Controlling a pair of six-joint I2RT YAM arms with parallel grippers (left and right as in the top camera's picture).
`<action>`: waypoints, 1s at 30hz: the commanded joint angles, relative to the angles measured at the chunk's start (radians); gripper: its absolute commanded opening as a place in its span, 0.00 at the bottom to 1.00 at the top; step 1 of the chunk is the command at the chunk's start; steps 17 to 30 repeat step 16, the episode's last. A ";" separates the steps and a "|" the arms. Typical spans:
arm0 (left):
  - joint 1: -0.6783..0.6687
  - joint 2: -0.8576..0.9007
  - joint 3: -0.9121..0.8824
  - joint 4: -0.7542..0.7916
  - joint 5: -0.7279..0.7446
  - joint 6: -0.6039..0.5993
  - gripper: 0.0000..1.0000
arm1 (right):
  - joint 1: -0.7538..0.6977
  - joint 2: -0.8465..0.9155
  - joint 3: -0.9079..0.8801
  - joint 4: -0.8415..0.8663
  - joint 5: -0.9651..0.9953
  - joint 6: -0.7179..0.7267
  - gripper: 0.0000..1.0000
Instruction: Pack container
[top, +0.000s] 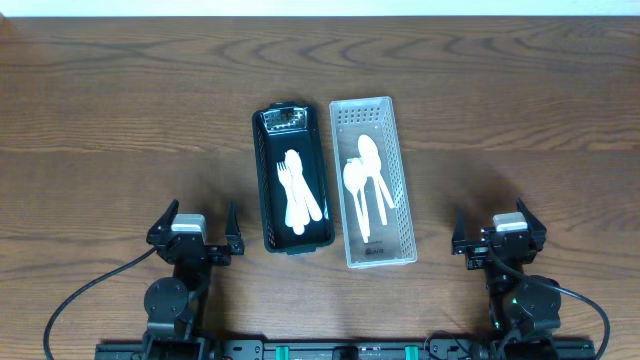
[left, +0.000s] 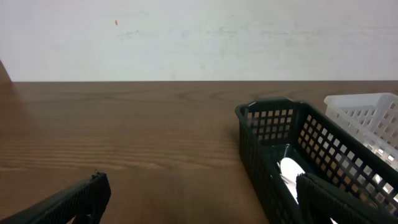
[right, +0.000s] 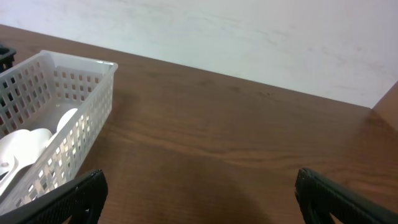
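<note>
The table (top: 110, 100) is carrying two long baskets lying side by side at its middle, long axes running away from the arms: a black basket (top: 262, 180) holding white forks (top: 297, 190) and a white basket (top: 362, 115) holding spoons (top: 367, 150). The left gripper (top: 198, 225) is resting empty with fingers spread wide, the black basket lying just ahead to its right. The right gripper (top: 493, 230), equally apart and empty, is sitting nearer the white one, ahead to its left

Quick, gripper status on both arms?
Left gripper: open, holding nothing.
Right gripper: open, holding nothing.
</note>
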 joint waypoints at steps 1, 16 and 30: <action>-0.002 -0.007 -0.017 -0.041 -0.008 -0.012 0.98 | -0.009 -0.006 -0.003 -0.002 -0.003 0.011 0.99; -0.002 -0.007 -0.017 -0.041 -0.008 -0.012 0.98 | -0.009 -0.006 -0.003 -0.002 -0.003 0.011 0.99; -0.002 -0.007 -0.017 -0.041 -0.008 -0.012 0.98 | -0.009 -0.006 -0.003 -0.002 -0.003 0.011 0.99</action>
